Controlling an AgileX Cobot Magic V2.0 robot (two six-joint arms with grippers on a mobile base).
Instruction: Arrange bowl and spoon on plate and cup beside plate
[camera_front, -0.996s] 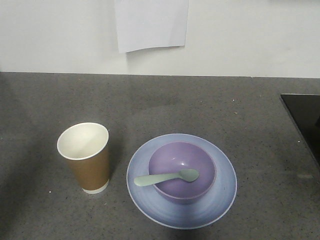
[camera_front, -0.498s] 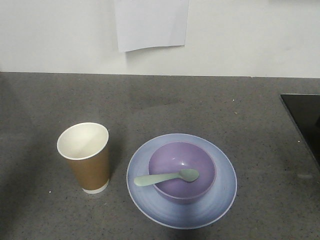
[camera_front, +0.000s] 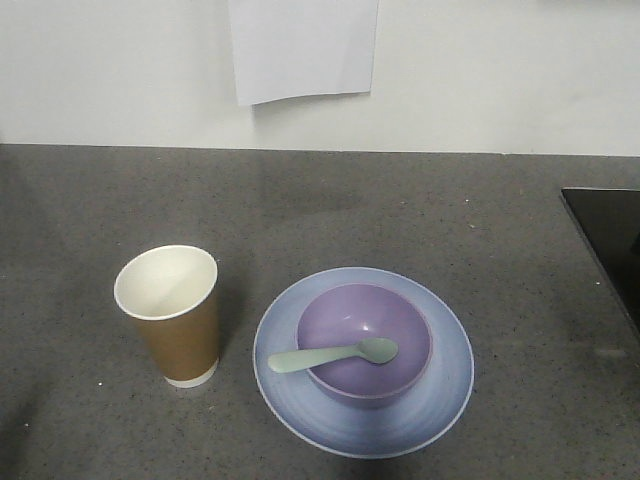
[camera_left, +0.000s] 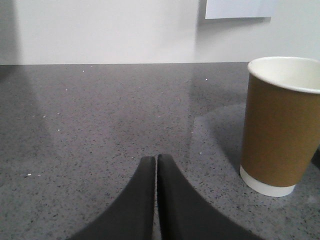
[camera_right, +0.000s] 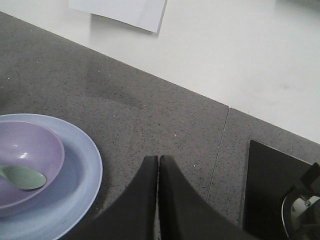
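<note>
The pale blue plate (camera_front: 440, 385) lies on the grey counter with the purple bowl (camera_front: 400, 320) standing in its middle. A mint-green spoon (camera_front: 333, 355) rests with its scoop inside the bowl and its handle over the bowl's left rim. The brown paper cup (camera_front: 180, 330) stands upright just left of the plate. My left gripper (camera_left: 156, 159) is shut and empty, low over the counter to the left of the cup (camera_left: 277, 125). My right gripper (camera_right: 158, 159) is shut and empty, to the right of the plate (camera_right: 82, 175), bowl (camera_right: 30, 150) and spoon (camera_right: 22, 177). Neither gripper shows in the front view.
A white sheet of paper (camera_front: 303, 45) hangs on the white wall behind the counter. A black cooktop (camera_front: 610, 240) sits at the counter's right edge, also in the right wrist view as a black cooktop (camera_right: 272, 185) with a metal pot (camera_right: 302, 210) at its corner.
The objects have not moved. The shadow on the counter's left side has shrunk toward the lower left corner.
</note>
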